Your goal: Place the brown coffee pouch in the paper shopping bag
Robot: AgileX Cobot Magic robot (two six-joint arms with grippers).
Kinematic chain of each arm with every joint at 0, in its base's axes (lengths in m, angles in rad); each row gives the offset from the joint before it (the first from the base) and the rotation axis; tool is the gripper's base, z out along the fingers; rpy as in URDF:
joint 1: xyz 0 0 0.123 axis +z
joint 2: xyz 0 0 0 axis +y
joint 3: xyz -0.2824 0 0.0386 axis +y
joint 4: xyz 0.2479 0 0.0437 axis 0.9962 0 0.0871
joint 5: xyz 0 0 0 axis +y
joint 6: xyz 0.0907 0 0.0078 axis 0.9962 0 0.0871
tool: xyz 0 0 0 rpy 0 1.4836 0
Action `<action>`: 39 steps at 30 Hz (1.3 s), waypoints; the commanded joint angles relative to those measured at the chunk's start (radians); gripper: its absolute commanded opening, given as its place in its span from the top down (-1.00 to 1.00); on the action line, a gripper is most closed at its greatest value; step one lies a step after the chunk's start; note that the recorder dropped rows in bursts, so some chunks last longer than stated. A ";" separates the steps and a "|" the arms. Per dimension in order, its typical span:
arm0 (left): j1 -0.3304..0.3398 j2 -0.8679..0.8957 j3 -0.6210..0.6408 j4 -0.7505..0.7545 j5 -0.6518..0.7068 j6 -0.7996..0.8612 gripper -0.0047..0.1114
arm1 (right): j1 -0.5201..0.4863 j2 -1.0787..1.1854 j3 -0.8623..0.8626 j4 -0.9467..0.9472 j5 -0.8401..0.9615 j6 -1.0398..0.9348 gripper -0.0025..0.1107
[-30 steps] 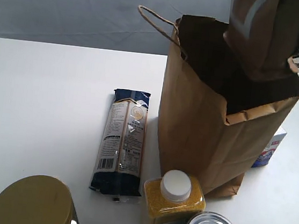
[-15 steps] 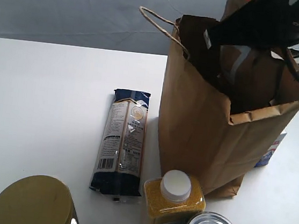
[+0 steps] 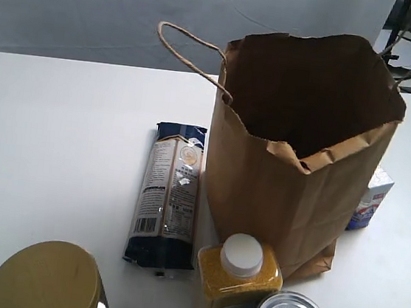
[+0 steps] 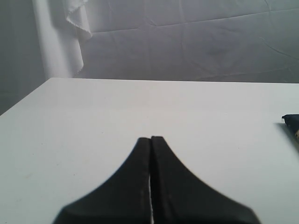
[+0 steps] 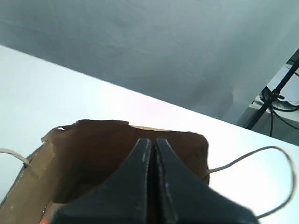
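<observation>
Your left gripper has its smooth black jaws pressed flat together on nothing, above the matte white table. The glossy dark-blue packet lies ahead of them, off to one side. Your right gripper is likewise clenched and empty, drawn back from the creased kraft mouth of the bag. The pouch is hidden from you. Only an orange speck shows below those jaws, deep inside, and you cannot tell whether it is the label.
</observation>
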 commanded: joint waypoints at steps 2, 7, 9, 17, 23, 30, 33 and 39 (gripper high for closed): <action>0.004 -0.003 0.004 0.004 -0.002 -0.003 0.92 | 0.000 -0.147 0.051 -0.012 -0.038 0.025 0.96; 0.004 -0.003 0.004 0.004 -0.002 -0.003 0.92 | 0.000 -0.326 0.181 -0.027 -0.048 0.091 0.96; 0.004 -0.003 0.004 0.004 -0.002 -0.003 0.92 | 0.000 -0.396 0.247 -0.039 -0.048 0.114 0.96; 0.004 -0.003 0.004 0.004 -0.002 -0.003 0.92 | 0.000 -0.601 0.443 -0.038 -0.048 0.177 0.96; 0.004 -0.003 0.004 0.004 -0.002 -0.003 0.92 | 0.000 -0.732 0.576 0.007 -0.095 0.200 0.96; 0.004 -0.003 0.004 0.004 -0.002 -0.003 0.92 | -0.088 -0.853 0.865 0.245 -0.402 0.044 0.96; 0.004 -0.003 0.004 0.004 -0.002 -0.003 0.92 | -0.196 -0.876 0.983 0.402 -0.521 -0.055 0.96; 0.004 -0.003 0.004 0.004 -0.002 -0.003 0.92 | -0.376 -0.961 1.188 0.542 -0.726 -0.106 0.96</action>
